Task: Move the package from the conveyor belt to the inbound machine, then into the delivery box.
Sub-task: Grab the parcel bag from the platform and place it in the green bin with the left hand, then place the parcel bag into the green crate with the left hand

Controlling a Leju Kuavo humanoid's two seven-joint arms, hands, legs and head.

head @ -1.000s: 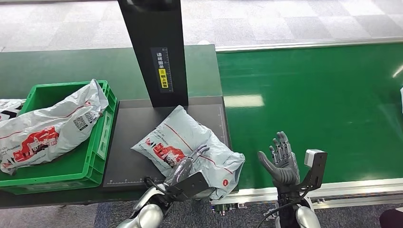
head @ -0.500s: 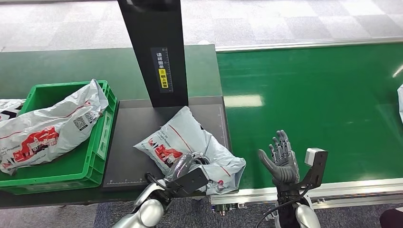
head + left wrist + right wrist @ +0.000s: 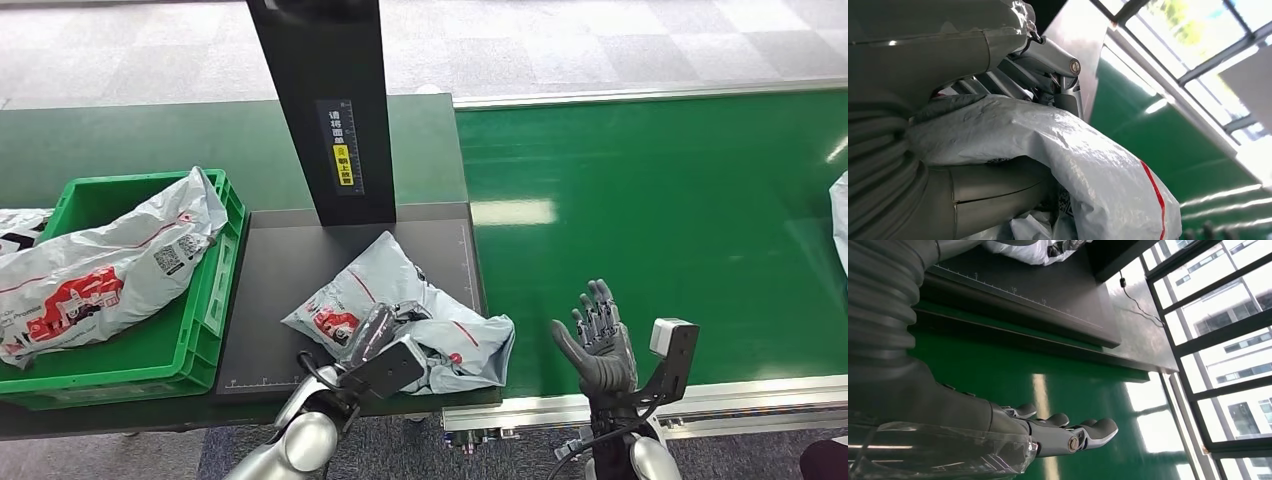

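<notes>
Floor [image 3: 600, 40] across the top of the head view: pale grey square tiles, some a shade darker. Lower edge – darker grey-blue carpet [image 3: 760, 450] under the table line. Dark green tabletop [image 3: 130, 140] at upper left. Right wrist view, right side: big dark-framed windows [image 3: 1228, 340] – daylight, buildings outside. Bright window glare on the shiny green surface.

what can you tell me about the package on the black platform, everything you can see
The package is a soft grey plastic mailer bag with red lines, a red printed patch and a small red dot. It lies crumpled on the black platform in front of the black column, its right end reaching the platform's edge by the green belt. The left hand grips its near side, bunching the plastic; the left wrist view shows fingers wrapped over a fold.
</notes>
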